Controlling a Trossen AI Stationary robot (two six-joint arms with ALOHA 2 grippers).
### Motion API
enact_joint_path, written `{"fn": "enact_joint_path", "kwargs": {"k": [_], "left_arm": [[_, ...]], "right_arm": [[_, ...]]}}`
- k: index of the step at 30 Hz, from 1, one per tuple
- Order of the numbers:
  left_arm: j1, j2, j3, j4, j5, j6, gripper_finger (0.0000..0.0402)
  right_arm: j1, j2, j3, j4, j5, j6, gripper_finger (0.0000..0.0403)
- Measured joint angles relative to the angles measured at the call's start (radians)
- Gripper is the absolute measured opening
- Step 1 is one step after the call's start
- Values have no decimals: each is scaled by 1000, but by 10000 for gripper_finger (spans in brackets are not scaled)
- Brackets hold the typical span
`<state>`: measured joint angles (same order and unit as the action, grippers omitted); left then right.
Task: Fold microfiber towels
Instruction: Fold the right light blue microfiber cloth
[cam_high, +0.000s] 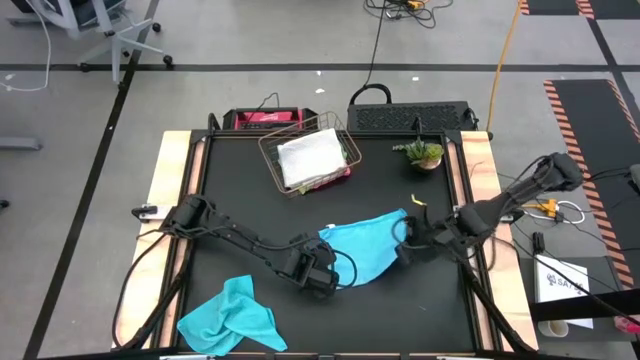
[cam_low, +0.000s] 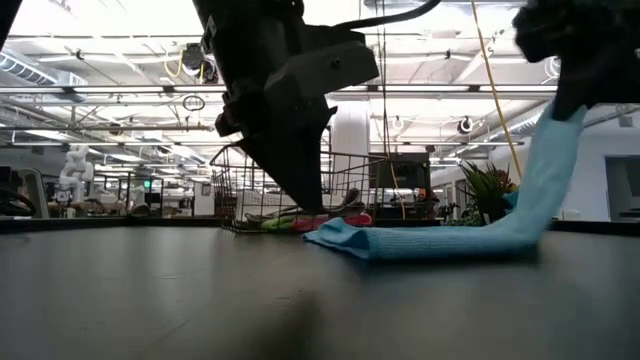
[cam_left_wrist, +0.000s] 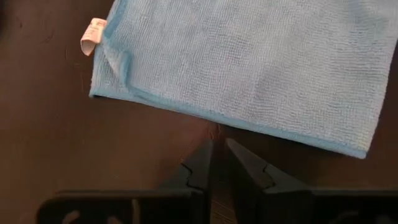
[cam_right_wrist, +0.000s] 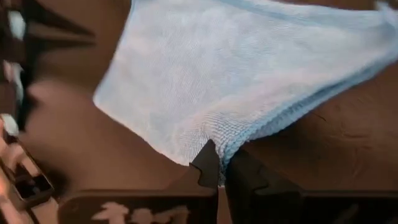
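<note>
Turquoise towel (cam_right_wrist: 249, 68) pinched at its edge by the right end effector (cam_right_wrist: 217, 165) — left end effector (cam_left_wrist: 217, 149) nearly closed, empty.

One camera looks straight down on the whole desk (cam_high: 240, 200), another sits at desk-top height looking level into the room, and one on each wrist peers close past its own jaws, all four sharing the turquoise towel (cam_high: 365, 245).

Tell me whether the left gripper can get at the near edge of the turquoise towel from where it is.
Probably yes: the left gripper sits just short of the turquoise towel, with bare table between.
</note>
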<state>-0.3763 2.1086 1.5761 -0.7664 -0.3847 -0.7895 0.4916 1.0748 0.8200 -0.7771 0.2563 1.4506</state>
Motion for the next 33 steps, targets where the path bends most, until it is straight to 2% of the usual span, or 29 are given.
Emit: {"fn": "enact_joint_path", "kwargs": {"k": [7, 17, 24, 33], "left_arm": [[0, 0, 0, -15, 20, -1, 40], [-45, 0, 0, -312, 48, -171, 40], [-83, 0, 0, -329, 62, -261, 40], [-128, -1, 0, -336, 70, -352, 40]], "right_arm": [[-129, 219, 73, 103, -229, -260, 0], [-240, 440, 300, 197, -285, -594, 0], [-260, 598, 438, 284, -342, -802, 0], [-260, 785, 446, 475, -523, -905, 0]]}}
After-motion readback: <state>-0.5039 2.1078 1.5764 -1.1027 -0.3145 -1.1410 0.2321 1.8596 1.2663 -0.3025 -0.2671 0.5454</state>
